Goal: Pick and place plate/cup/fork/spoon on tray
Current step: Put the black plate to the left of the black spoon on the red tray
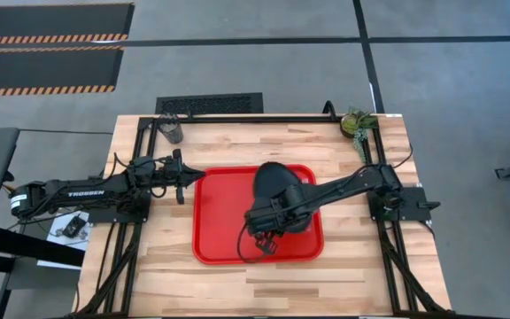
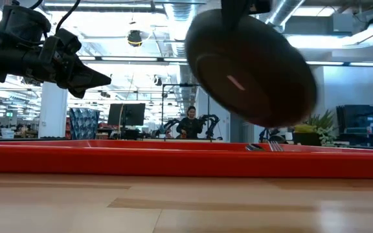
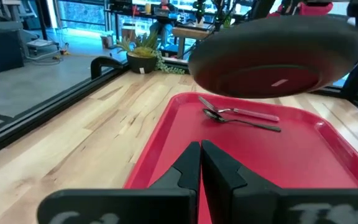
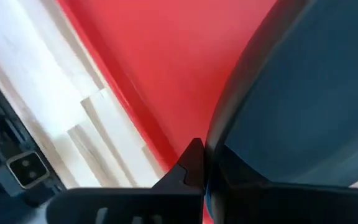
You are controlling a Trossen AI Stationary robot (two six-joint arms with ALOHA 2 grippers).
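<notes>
The black plate (image 2: 251,71) hangs tilted above the red tray (image 1: 215,239), its underside toward the table's near side. My right gripper (image 1: 260,219) is shut on its rim. My left gripper (image 1: 184,175) is shut and empty, in the air over the tray's left rim. The pink fork (image 3: 253,114) and the black spoon (image 3: 244,122) lie side by side on the tray floor under the plate. The dark cup (image 1: 173,131) stands on the table near the far left corner. My right gripper pinches the plate's rim (image 4: 219,134) between its two fingers, at the edge that is uppermost in the low view. The fingers come from above, pointing down. The plate is lifted clear of the tray and slopes down from the hold (image 2: 228,16).
A small green potted plant (image 1: 359,124) stands at the table's far right corner. Black frame rails (image 1: 135,168) run along the left and right table edges. Bare wood shows in front of the tray (image 1: 255,283).
</notes>
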